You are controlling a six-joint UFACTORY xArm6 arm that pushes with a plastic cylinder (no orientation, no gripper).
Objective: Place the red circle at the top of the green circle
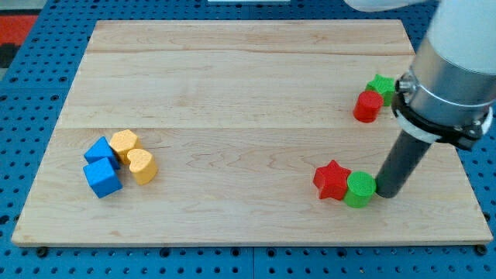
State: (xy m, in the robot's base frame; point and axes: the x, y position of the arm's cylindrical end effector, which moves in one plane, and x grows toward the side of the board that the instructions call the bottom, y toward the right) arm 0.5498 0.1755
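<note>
The red circle (367, 106) stands near the board's right edge, touching a green star (381, 85) just above and right of it. The green circle (359, 189) sits lower down at the right, touching a red star (332, 180) on its left. My tip (384, 194) is on the board right beside the green circle's right side, touching or nearly touching it. The red circle is well above the tip, apart from it.
At the view's left a cluster lies together: two blue blocks (101, 168), a yellow hexagon-like block (124, 142) and a yellow heart (142, 165). The wooden board (232, 85) is ringed by a blue mat. The arm's grey body (453, 70) overhangs the right edge.
</note>
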